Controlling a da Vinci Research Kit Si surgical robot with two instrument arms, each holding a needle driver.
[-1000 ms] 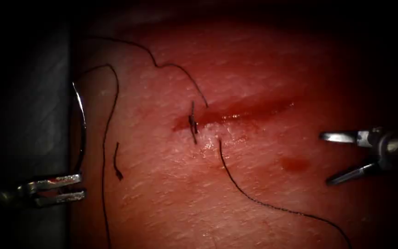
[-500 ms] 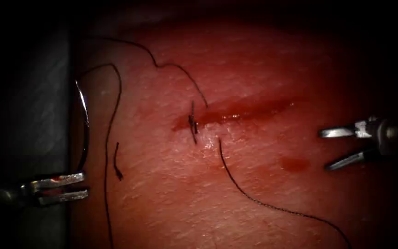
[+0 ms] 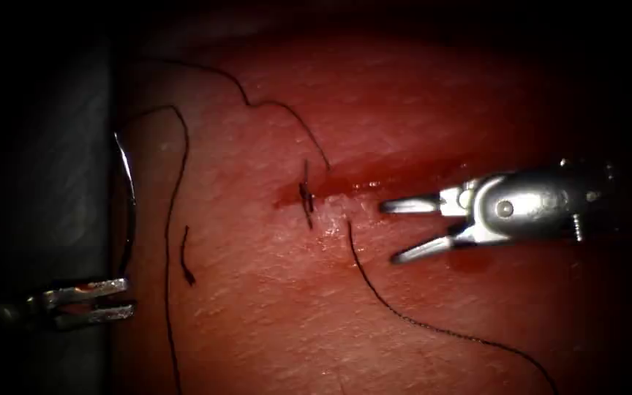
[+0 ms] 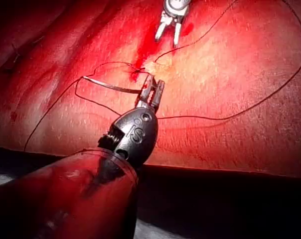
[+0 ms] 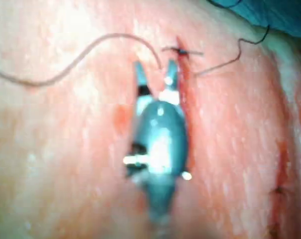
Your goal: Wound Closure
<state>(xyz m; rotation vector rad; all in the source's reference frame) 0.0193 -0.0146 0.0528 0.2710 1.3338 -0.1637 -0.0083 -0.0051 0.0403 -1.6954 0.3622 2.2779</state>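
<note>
My left tool point(image 3: 129, 298) sits past the tissue's left edge, jaws shut on the curved needle point(image 3: 130, 197) near one end; the needle arcs upward, out of the tissue. The left wrist view shows the same grip, left tool point(image 4: 153, 90) on needle point(image 4: 110, 87). My right tool point(image 3: 396, 230) hangs open and holds nothing, just right of a tied stitch point(image 3: 306, 194) at the left end of the cut point(image 3: 404, 174). Its jaws point(image 5: 155, 69) stand just short of the stitch point(image 5: 183, 51). One thread point(image 3: 433, 329) runs from beside the stitch to the lower right.
Another thread strand point(image 3: 246, 99) leads up and left from the stitch, and a long loop point(image 3: 170, 205) runs down the tissue's left side. A short cut end of thread point(image 3: 184, 257) lies left of the cut. Red fluid pools along the cut.
My right tool has moved left from the right edge to just beside the stitch, jaws still open. The left tool and the needle have barely shifted.
</note>
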